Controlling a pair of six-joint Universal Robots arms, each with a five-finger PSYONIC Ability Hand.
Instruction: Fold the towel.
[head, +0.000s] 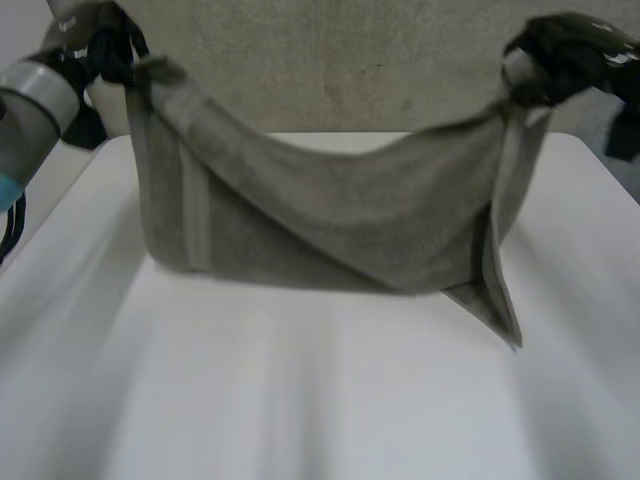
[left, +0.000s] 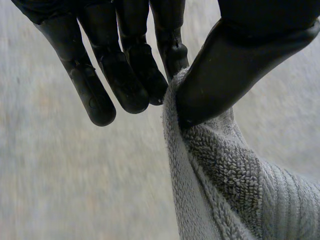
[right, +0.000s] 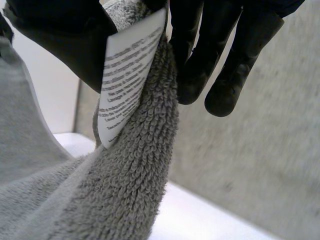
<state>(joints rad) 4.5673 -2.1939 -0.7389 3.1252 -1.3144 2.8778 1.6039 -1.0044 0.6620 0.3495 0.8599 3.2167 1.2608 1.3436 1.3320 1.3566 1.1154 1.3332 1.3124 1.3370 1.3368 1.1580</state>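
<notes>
Grey towel (head: 330, 220) hangs between raised left hand (left: 235, 65) and right hand (right: 60, 35), each pinching a corner.

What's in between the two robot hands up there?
The grey towel hangs between the left robot hand and the right robot hand, sagging in the middle; the head view shows it.

White table (head: 320, 400) under towel (head: 330, 220)'s lower edge
</notes>
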